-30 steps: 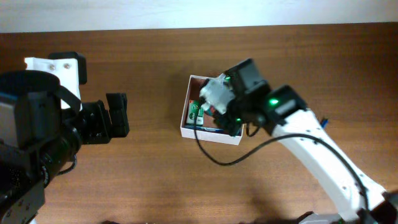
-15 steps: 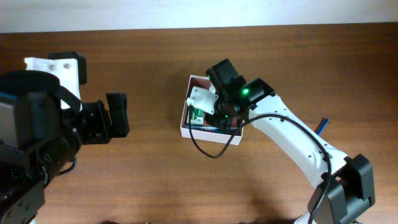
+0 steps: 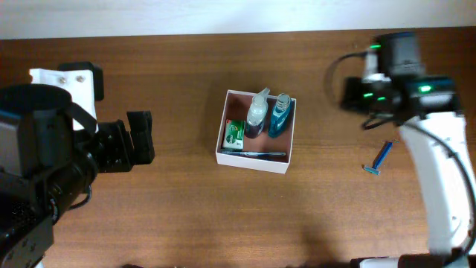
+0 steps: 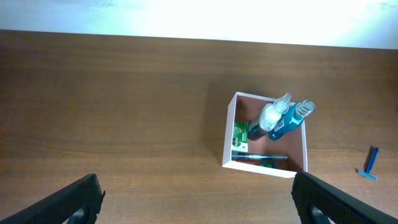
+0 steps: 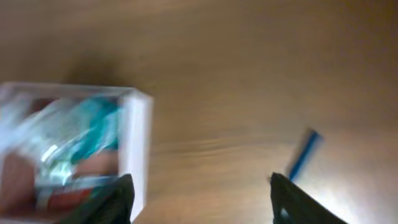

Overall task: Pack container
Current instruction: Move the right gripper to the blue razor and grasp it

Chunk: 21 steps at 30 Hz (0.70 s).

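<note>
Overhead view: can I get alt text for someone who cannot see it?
A white-walled container at the centre of a brown table holds a clear spray bottle, a blue bottle, a green soap box and a thin dark item. A blue razor lies outside it, near the blurred right arm.

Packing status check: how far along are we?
Done: clear bottle, blue bottle, green soap box and a thin toothbrush-like item sit in the container. In hand: nothing; the right gripper and left gripper are both open and empty. Left: the blue razor lies on the table, right of the container.
</note>
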### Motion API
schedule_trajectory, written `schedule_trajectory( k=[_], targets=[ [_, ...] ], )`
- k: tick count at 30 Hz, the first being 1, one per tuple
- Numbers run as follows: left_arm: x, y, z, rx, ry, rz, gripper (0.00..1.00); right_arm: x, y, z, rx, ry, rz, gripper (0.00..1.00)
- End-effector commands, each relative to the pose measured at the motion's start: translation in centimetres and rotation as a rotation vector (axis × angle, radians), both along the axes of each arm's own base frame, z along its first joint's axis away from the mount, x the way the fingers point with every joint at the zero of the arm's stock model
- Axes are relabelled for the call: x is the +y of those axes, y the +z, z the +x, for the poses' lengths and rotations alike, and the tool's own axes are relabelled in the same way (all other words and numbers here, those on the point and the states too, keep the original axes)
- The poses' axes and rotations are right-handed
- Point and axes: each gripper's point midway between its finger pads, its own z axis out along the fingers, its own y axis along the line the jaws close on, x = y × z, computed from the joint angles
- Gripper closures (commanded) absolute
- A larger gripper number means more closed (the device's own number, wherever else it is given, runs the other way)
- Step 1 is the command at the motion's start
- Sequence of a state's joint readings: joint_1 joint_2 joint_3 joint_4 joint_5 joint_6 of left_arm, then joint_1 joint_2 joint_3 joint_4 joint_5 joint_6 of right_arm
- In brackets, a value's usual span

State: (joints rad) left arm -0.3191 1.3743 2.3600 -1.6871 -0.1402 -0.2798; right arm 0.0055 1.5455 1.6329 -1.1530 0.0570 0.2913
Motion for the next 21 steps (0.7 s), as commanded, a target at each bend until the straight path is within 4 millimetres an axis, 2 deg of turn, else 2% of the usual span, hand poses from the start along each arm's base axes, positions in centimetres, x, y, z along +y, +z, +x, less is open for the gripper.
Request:
schedule_trajectory(
  k=[1, 4, 5, 10, 13, 17, 21],
  targets=[
    [0.3, 0.0, 0.1, -0.004, 0.005, 0.018, 0.01, -5.7, -4.4, -1.0, 0.102, -0.316, 0.079, 0.32],
    [0.3, 0.0, 0.1, -0.004, 0.005, 0.018, 0.01, -8.9, -8.8, -2.4, 0.196, -0.416, 0.136, 0.32],
    [0.3, 0.0, 0.1, -0.004, 0.005, 0.018, 0.01, -10.7, -12.3, -3.6, 0.259, -0.479, 0.15, 0.32],
    [0.3, 0.0, 0.1, -0.004, 0.005, 0.018, 0.01, -12.9, -18.4, -5.6, 0.342, -0.563, 0.186, 0.32],
    [0.3, 0.0, 0.1, -0.004, 0.005, 0.018, 0.01, -13.3, -20.8, -6.0, 0.371, -0.583, 0.219, 0.34],
    [0.3, 0.0, 0.1, -0.004, 0.005, 0.018, 0.01, -13.2, -22.9, -5.8, 0.4, -0.582, 0.236, 0.38],
    [0.3, 0.0, 0.1, -0.004, 0.005, 0.018, 0.0, -12.3, -24.1, -5.3, 0.412, -0.566, 0.297, 0.5]
  ],
)
